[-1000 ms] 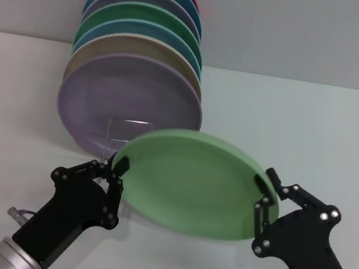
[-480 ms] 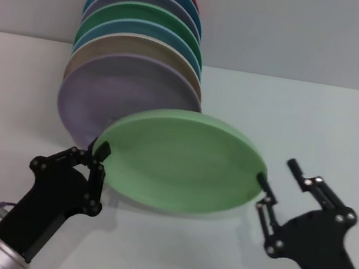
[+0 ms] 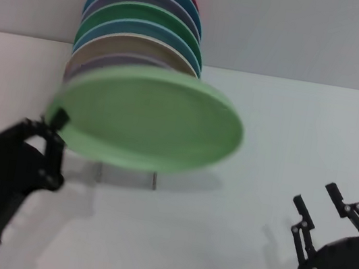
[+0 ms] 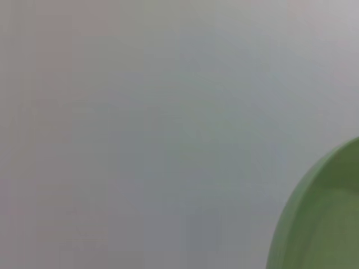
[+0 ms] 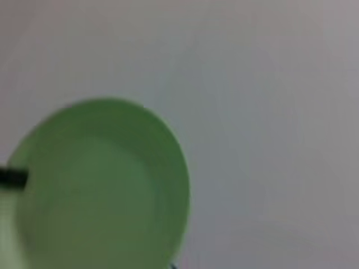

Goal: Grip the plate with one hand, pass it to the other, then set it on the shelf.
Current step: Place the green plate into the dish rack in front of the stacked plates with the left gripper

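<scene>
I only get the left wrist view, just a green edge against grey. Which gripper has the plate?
Observer: The left gripper pinches the plate at its rim.
Operator: And the right one?
Observer: The right gripper is open, low on the right, apart from the plate.
Operator: Is it on the shelf?
Observer: Not yet. It hangs in the air before the stacked plates, above the shelf front wire.

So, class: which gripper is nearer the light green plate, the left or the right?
Left. The left gripper grips the plate at its rim, holding it in front of the racked plates. The right gripper sits open, apart from the plate, off to its right and lower.
</scene>
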Available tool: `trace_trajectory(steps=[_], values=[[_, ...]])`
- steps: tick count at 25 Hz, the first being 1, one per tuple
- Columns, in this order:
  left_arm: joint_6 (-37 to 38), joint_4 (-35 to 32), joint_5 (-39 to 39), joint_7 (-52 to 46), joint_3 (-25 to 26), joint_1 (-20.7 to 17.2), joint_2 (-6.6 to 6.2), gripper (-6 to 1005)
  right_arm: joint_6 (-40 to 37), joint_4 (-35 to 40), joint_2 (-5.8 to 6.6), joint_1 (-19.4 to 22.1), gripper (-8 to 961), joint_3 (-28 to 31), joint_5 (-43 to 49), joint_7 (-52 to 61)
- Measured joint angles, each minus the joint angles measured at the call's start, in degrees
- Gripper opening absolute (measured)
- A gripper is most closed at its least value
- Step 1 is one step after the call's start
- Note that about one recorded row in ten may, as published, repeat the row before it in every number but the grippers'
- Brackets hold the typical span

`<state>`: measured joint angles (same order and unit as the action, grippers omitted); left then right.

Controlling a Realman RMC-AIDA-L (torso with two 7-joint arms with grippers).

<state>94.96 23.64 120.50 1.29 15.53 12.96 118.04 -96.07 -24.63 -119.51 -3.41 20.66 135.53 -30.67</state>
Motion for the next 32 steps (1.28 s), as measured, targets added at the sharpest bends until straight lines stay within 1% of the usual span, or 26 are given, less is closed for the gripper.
trace_trajectory(steps=[3,4,6,8,13,19,23,32], values=[[0.58,-0.87,0.04,-0.29,2.53,0.67,0.02,42,0.88,1.32,-0.01,-0.16,361,0.11,-2.49,0.06],[0.58,-0.87,0.04,-0.29,2.53,0.67,0.02,43,0.88,1.32,-0.01,-0.16,361,0.11,-2.49,0.06],[1.04,-2.09,0.12,0.08,4.59,1.98,0.05,43,1.61,1.97,0.04,-0.58,361,0.1,-3.66,0.18],[1.2,-3.68,0.13,0.22,5.35,3.04,0.12,43,2.19,2.66,0.03,-0.86,360,0.37,-4.07,0.31],[0.83,-8.3,0.17,0.17,5.52,5.17,0.39,44,2.96,3.37,0.07,-1.34,360,0.62,-5.7,0.53],[-0.13,-11.33,0.2,-0.22,5.41,6.53,0.39,45,3.02,3.61,0.04,-1.48,361,0.58,-7.03,0.52],[-1.6,-12.69,0.29,-0.25,4.92,7.18,0.35,45,3.02,3.7,0.02,-1.45,361,0.59,-7.38,0.26],[-5.0,-13.59,0.3,-0.19,4.27,7.32,0.4,46,3.02,3.83,-0.03,-1.62,360,0.62,-8.01,0.08]])
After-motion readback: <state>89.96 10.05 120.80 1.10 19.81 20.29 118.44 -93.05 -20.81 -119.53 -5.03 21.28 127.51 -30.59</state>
